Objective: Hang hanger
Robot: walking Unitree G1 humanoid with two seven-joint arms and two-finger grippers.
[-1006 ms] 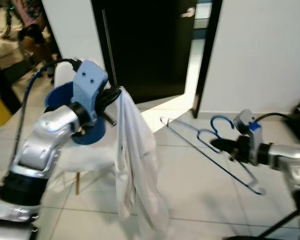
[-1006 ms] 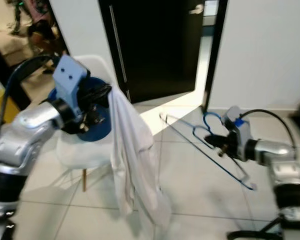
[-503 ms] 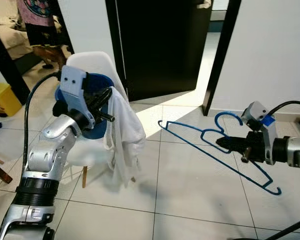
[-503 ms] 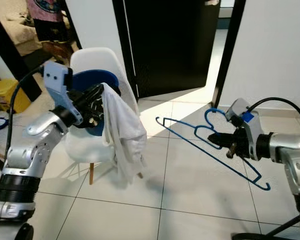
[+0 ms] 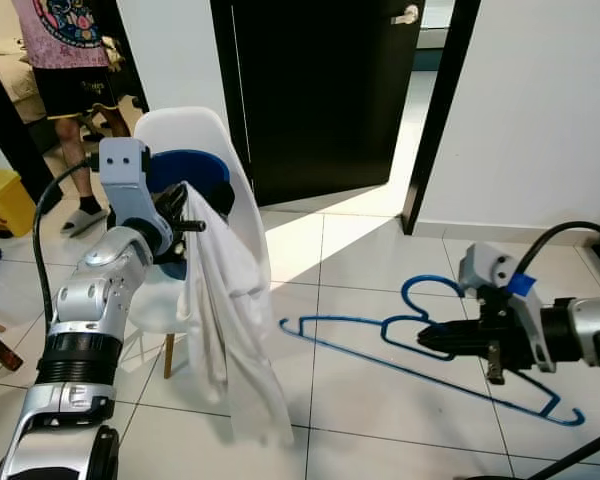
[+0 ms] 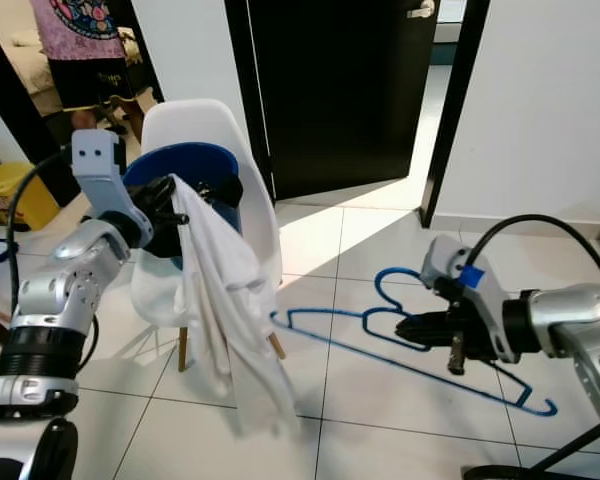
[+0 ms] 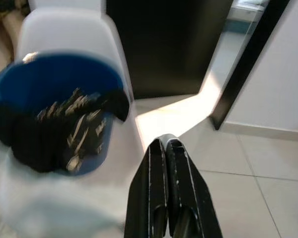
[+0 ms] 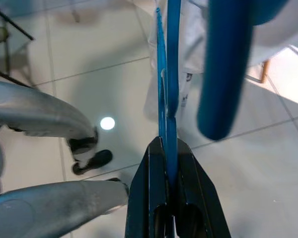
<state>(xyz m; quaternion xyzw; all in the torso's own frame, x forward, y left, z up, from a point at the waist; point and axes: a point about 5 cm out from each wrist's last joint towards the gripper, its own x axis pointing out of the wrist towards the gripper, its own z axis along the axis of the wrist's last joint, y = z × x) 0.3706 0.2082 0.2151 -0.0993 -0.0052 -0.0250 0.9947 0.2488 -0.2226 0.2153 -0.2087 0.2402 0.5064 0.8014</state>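
I see the blue hanger (image 5: 420,352) held out over the tiled floor (image 5: 380,420) on the right side of the scene, lying nearly flat, its hook curling up toward the far side and its long wire arms running left and right. My right claw (image 5: 427,340) pinches it near the base of the hook; in the right wrist view the 2 black fingers (image 8: 154,198) are pressed onto the blue wire (image 8: 168,74), which runs straight out from between them.

To the left, well apart from the hanger, my left claw (image 5: 194,226) is raised in front of the white chair (image 5: 215,150) and grips a white garment (image 5: 225,320) by its upper edge. The cloth hangs down in long folds with its lower end near the floor. In the left wrist view the 2 fingers (image 7: 164,188) are closed tight together; the cloth itself is blurred there, so I judge the grip from the head views.

On the chair seat sits a blue bucket (image 6: 185,175) with dark clothing (image 7: 64,134) spilling over its rim. Beyond the chair is a dark open door (image 5: 310,90) with sunlight falling on the tiles by it. At the far left stands a person (image 5: 65,50), and a yellow bin (image 5: 2,200) sits near them.
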